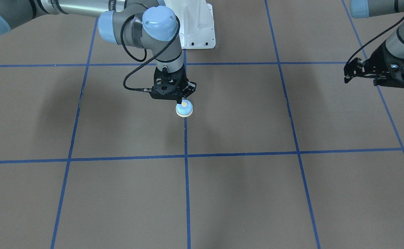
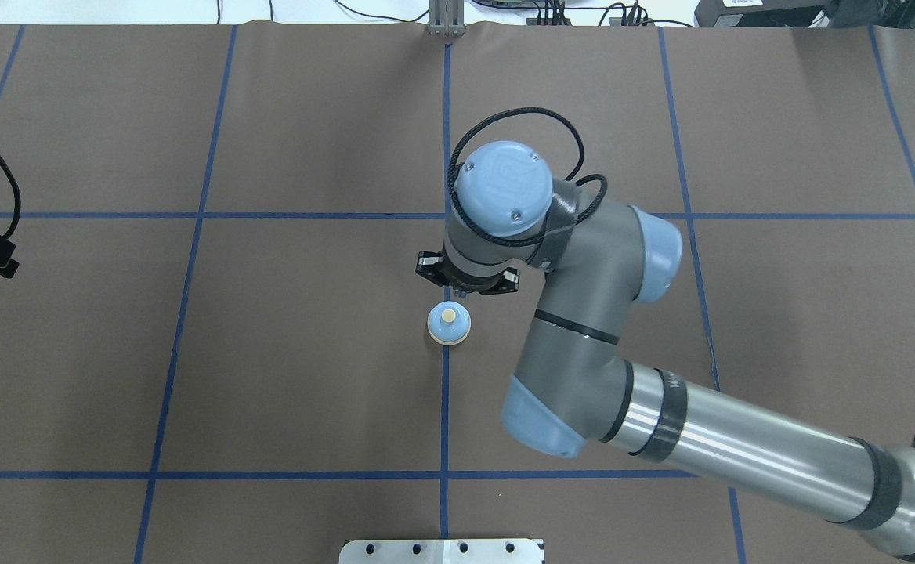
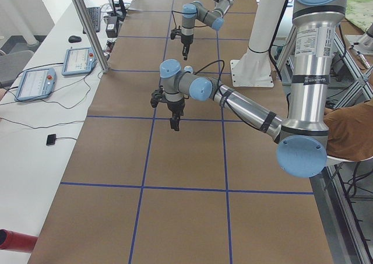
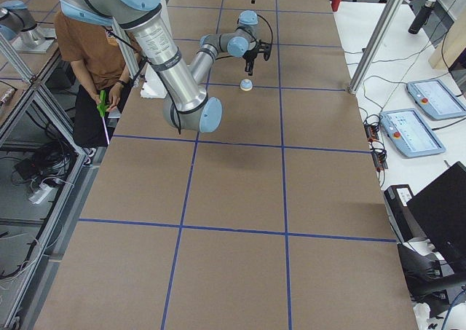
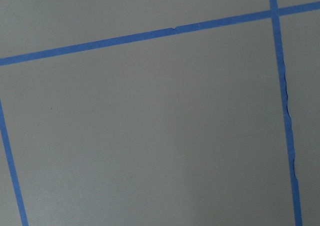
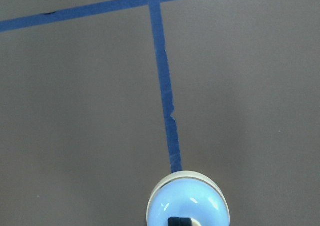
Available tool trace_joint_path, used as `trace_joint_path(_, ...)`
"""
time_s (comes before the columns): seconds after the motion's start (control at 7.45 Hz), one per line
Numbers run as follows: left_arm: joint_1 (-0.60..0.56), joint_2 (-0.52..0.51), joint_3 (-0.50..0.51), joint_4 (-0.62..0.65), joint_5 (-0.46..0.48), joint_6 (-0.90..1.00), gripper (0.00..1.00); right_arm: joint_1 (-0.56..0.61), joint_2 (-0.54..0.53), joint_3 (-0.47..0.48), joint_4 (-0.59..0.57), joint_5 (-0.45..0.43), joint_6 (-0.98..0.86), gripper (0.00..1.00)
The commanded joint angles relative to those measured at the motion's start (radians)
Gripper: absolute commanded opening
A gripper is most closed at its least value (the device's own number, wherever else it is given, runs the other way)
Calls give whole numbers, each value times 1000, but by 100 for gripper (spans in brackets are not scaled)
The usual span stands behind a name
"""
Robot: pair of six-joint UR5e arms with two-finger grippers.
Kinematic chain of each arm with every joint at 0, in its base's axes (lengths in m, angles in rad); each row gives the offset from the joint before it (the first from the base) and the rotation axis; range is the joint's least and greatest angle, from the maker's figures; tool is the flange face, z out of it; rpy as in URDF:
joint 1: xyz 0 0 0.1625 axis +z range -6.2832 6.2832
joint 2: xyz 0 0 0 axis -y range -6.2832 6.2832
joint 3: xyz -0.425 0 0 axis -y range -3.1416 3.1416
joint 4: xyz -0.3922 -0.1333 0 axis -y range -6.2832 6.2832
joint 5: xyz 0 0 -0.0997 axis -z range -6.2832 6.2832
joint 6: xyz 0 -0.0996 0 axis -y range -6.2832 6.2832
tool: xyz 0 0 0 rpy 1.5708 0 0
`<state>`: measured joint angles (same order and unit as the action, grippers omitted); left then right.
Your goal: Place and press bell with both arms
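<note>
Bell [image 1: 184, 110] placed on bench [image 1: 257, 193]; right fingers [image 6: 180, 221] closed, empty, directly over its button [image 1: 184, 103], so press straight down next; left fingers [image 1: 353, 70] unreadable.

Brown worktop [image 4: 233, 272], gridded with blue tape lines [image 4: 284, 191]. Right arm [image 4: 171, 60], near and large, entering over the robot-side edge and reaching toward the far end. Right hand [image 4: 250, 71] pointing down, just above the bell [image 4: 247, 86]; contact not discernible. Bell upright on the worktop, near the middle. Seated person [image 4: 87, 46] in orange beyond the robot-side edge. Two tablets [image 4: 409, 132] beyond the opposite edge.
</note>
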<state>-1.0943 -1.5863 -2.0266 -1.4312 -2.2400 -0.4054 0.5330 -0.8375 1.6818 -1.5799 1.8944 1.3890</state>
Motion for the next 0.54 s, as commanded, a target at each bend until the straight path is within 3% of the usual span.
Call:
trace_joint_path(0.0,-9,11,2,0,-3,72,99,106,-212,221,-29,81,-121,0)
trace_joint_path(0.4,-105,98,0,-15,-20,242,99,374,-521,343,-23,283,-507,0)
